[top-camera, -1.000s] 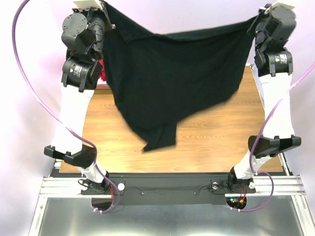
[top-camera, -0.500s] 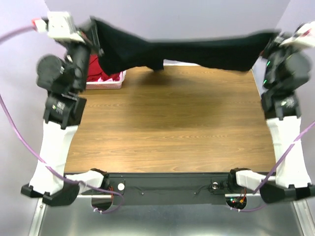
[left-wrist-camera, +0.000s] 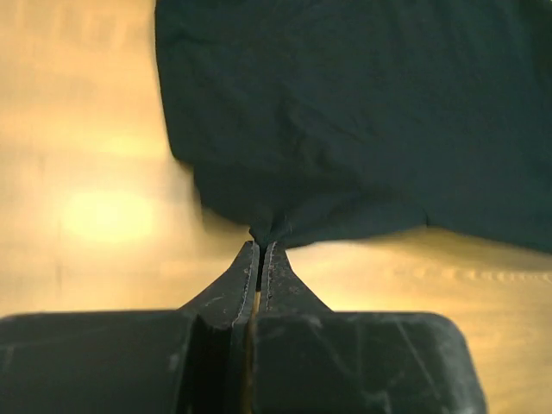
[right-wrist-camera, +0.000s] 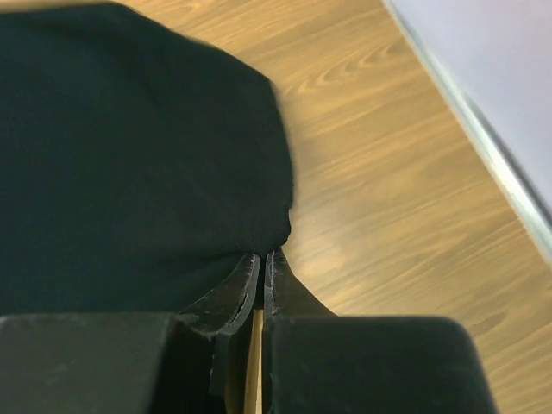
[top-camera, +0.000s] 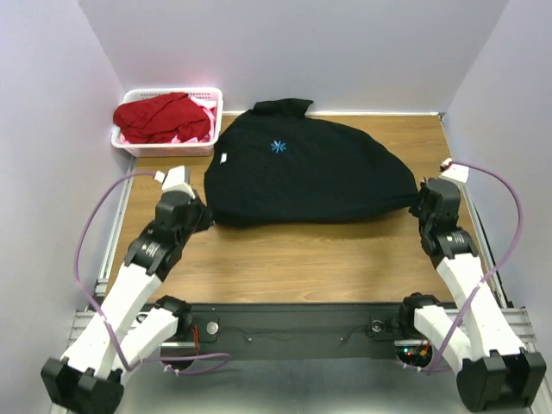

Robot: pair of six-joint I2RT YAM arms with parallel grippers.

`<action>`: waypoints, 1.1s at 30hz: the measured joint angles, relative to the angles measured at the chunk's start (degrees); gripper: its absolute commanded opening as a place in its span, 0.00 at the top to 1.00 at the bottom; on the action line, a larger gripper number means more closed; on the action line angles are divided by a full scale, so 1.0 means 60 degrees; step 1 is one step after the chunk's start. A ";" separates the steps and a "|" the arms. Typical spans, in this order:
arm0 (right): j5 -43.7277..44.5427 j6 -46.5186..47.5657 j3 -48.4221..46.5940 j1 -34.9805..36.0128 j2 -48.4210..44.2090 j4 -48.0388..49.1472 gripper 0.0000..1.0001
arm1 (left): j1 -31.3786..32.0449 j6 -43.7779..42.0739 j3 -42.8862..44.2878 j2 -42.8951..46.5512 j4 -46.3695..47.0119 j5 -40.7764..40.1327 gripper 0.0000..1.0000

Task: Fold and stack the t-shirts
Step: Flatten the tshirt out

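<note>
1 black tee (top-camera: 310, 172) lies spread on the table (top-camera: 302, 259), centre to far side, front up, w/ 1 light-blue asterisk logo (top-camera: 278, 146) on the chest. A small flap sticks out at its far edge; can't tell if it's collar or sleeve. The near edge runs L to R between the 2 arms.

Left fingers (left-wrist-camera: 261, 252): pressed together on the tee's near-left corner, tips pinching a small bunched bit of black cloth low over the wood. Right fingers (right-wrist-camera: 266, 259): same, clamped on the near-right corner, w/ the cloth edge gathered at the tips and bare wood to the R.

1 white slotted basket (top-camera: 168, 152) sits at the table's far-left corner, near the tee's left side but not touching it. Inside is 1 red tee (top-camera: 159, 116), heaped, w/ pink cloth (top-camera: 203, 110) peeking out round it. Can't tell how many pink pieces there are. 2 purple cables, 1 per arm.
</note>
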State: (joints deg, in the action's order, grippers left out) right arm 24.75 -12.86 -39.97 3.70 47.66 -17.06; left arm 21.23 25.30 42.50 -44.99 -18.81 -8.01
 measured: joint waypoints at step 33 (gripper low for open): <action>-0.1446 -0.6342 0.1490 -0.0047 0.1115 -0.3384 0.99 | -0.0044 0.2645 -0.0466 0.0226 -0.1996 -0.1322 0.96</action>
State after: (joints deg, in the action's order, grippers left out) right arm 16.08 -50.92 -31.03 3.42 54.35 -37.36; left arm 20.97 41.17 39.70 -43.64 -30.79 -15.94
